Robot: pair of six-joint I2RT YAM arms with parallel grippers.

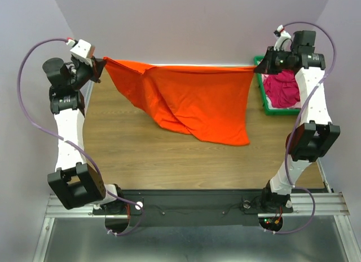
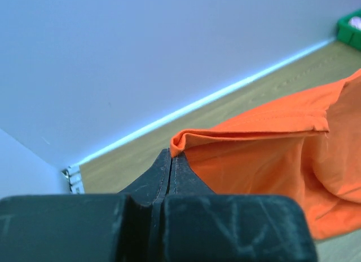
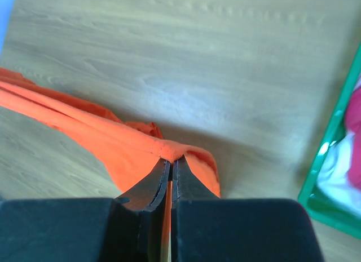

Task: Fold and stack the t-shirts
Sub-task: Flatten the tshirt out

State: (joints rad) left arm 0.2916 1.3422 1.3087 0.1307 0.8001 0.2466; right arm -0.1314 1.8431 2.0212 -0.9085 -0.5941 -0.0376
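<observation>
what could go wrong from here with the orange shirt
1. The left end effector and right end effector each pinch only a thin edge of the shirt at their tips; a pull could slip it free.
2. The shirt hangs creased and doubled over, so it may land crooked.
3. The right corner is near the bin; cloth may catch its rim.

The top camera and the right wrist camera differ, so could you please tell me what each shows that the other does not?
Only the top camera shows both arms, with the whole orange shirt stretched between the left gripper and the right gripper. Only the right wrist camera shows, up close, the right fingers shut on a bunched fold of that shirt. Both show the orange shirt, the wooden table, and the green bin holding a magenta shirt.
</observation>
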